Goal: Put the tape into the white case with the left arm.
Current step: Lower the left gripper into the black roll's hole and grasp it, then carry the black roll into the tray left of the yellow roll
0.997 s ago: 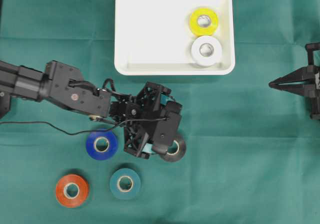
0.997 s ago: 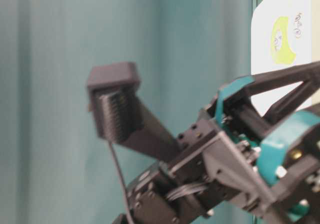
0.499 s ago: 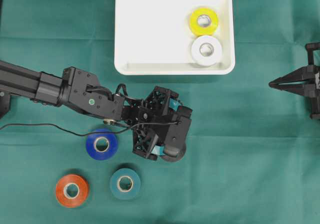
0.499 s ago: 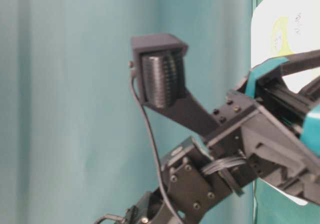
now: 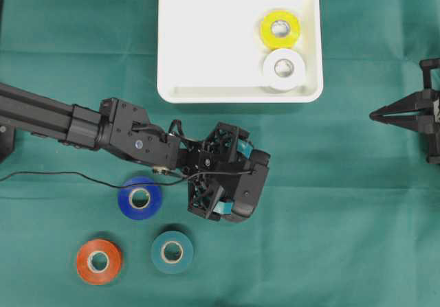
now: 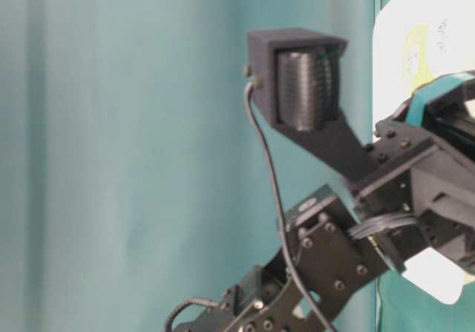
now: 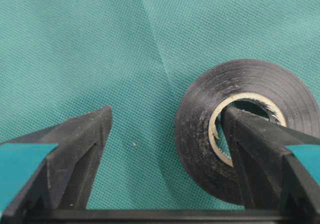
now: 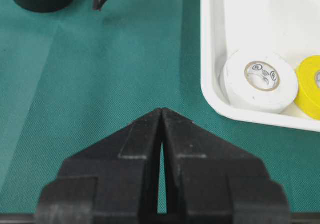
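I see the left tool (image 7: pixel 165 129) spread wide, straddling one wall of a black tape roll (image 7: pixel 240 134): one pointed black finger (image 7: pixel 250 149) sits inside the roll's pale cardboard core, the other (image 7: pixel 82 149) stands on bare cloth outside the roll, well clear of its wall. The roll lies flat on the surface (image 5: pixel 330 183), a finely woven green cloth with soft creases; its wound side shows fine concentric ridges. From overhead the lattice-frame left arm (image 5: pixel 124 132) hides this roll completely. The white case (image 5: pixel 206 53), a smooth, shallow plastic tray with rounded corners and a raised rim, lies beyond the left tool, apart from it. Inside it, at the right end, a yellow roll (image 5: pixel 280 29) and a white roll (image 5: pixel 284 69) lie flat, touching. On the cloth beside the arm lie a blue roll (image 5: pixel 139 198), a teal roll (image 5: pixel 172 251) and an orange roll (image 5: pixel 98 261), each apart from the others. The right tool (image 8: pixel 162 115), plain black and wedge-shaped, is clenched with its tips together, grasping nothing, at the right edge.
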`<state>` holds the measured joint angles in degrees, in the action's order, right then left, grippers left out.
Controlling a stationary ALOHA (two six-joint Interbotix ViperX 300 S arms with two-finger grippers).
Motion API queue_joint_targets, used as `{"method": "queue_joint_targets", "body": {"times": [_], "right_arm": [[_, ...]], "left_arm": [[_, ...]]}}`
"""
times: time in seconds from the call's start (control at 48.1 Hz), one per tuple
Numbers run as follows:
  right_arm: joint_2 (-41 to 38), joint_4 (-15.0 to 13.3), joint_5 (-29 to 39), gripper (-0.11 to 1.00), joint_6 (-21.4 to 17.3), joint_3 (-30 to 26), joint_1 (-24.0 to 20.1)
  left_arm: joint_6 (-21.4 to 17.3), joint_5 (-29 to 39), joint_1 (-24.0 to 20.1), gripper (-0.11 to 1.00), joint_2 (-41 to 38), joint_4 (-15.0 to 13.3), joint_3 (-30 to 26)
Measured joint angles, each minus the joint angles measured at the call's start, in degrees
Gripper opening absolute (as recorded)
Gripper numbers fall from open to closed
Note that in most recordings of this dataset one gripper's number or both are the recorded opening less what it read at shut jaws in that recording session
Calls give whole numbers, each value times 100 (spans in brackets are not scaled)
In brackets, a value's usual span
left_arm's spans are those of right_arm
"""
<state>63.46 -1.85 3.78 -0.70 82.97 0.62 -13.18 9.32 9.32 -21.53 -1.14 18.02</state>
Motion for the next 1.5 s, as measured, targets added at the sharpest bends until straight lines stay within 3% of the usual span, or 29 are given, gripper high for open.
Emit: {"method": "queue_joint_targets", "body": {"times": [0.166,0.353,0.665,1.205,1.496], "right_arm": [[0,0,0,-9,0,0,0],[-9,0,0,-9,0,0,0],[-9,0,0,-9,0,0,0],[0,0,0,-9,0,0,0],[0,0,0,-9,0,0,0]], "left_arm": [[0,9,9,71,0,-9,0],[0,9,18,22,0,0,0],[35,220,9,22,105,0,0],[26,1116,97,22,1222,0,-9],[9,1134,-378,22,1248,0,-9]]}}
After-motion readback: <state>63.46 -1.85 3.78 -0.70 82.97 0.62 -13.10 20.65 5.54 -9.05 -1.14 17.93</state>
